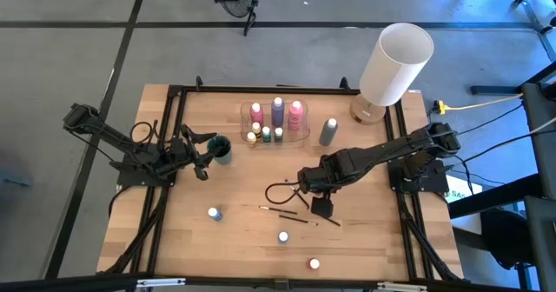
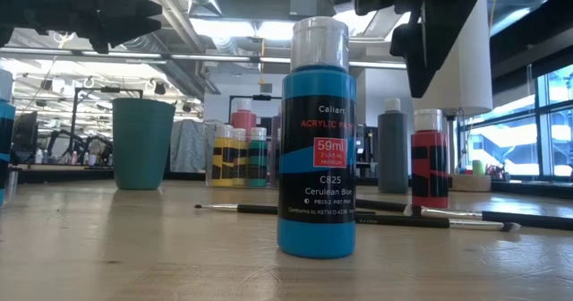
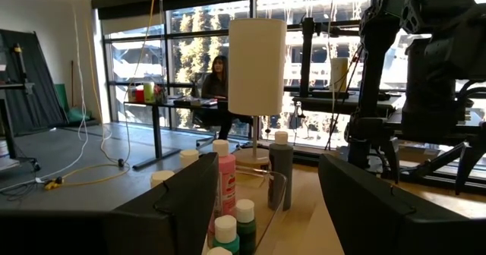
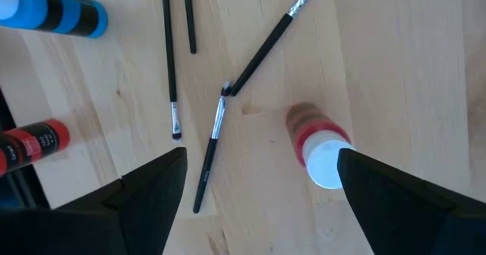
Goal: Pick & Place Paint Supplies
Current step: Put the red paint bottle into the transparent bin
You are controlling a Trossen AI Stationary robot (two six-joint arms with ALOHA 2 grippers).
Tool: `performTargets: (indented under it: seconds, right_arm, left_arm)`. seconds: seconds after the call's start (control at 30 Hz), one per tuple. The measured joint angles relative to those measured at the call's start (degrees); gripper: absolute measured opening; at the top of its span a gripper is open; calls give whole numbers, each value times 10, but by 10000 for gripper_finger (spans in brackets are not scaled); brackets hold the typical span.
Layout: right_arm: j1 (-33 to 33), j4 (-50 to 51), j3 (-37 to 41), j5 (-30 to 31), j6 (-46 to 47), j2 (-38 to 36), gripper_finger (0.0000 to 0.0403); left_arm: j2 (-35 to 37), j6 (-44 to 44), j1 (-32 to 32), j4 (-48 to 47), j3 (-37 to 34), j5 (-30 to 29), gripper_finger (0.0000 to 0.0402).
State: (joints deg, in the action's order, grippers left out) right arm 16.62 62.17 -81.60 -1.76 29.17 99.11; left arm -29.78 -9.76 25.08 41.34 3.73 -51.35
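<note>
Several thin dark paintbrushes [image 4: 262, 46] lie loose on the wood near the table's middle [image 1: 287, 211]. My right gripper [image 4: 262, 156] hangs open over them, pointing down; a white-capped red bottle [image 4: 323, 152] stands below its fingers, clear of them [image 2: 429, 158]. A blue bottle [image 4: 45, 8] and another red one [image 4: 30, 141] stand nearby. More paint bottles stand in a clear tray [image 1: 245, 122] at the far middle. My left gripper [image 1: 207, 157] is open and level at the left, beside a teal cup [image 1: 221, 149], nothing between its fingers [image 3: 269, 164].
A big white lamp [image 1: 395, 66] stands at the far right corner, a grey bottle [image 1: 327, 131] right of the tray. Small bottles stand near the front edge [image 1: 215, 213] [image 1: 283, 236] [image 1: 314, 263]. A person sits in the room beyond the table [image 3: 216, 77].
</note>
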Motion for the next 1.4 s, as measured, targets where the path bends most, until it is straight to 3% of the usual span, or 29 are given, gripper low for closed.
performTargets:
  seconds: [0.5,0.63,1.03,1.4]
  right_arm:
    - [-2,35,0,-14,-2,0,344]
    - [-1,37,0,-42,-33,0,344]
    - [0,32,0,-43,-104,0,344]
    - [0,32,0,-44,-112,0,344]
  left_arm:
    - [0,0,0,0,0,0,224]
    - [0,0,0,0,0,0,224]
    - [0,0,0,0,0,0,224]
    - [0,0,0,0,0,0,224]
